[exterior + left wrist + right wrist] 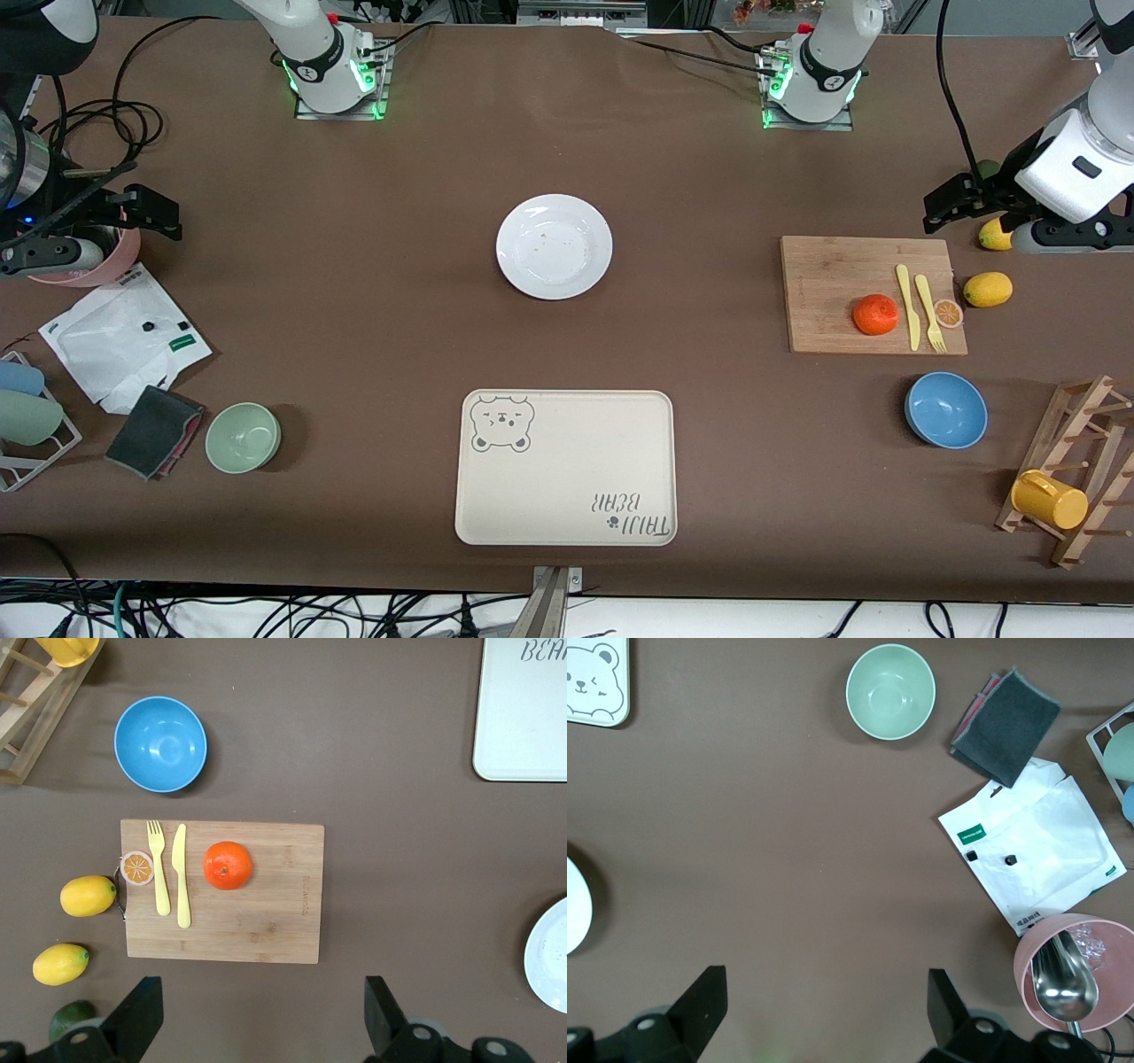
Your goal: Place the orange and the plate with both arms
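The orange [875, 314] lies on a wooden cutting board [828, 297] toward the left arm's end of the table; it also shows in the left wrist view [228, 865]. The white plate [554, 246] sits on the mid table, and its rim shows in the left wrist view [551, 955] and the right wrist view [574, 904]. My left gripper [948, 202] is open and empty over bare table beside the board [263, 1014]. My right gripper [155, 213] is open and empty over bare table near a pink cup [826, 1005].
A beige bear-print tray [567, 470] lies near the front edge. A blue bowl [946, 409], two lemons [988, 289], a yellow knife and fork [917, 308] and a wooden rack with a yellow cup [1050, 499] surround the board. A green bowl [243, 437], grey cloth [155, 431], white bag [120, 341] and pink cup [93, 264] lie at the right arm's end.
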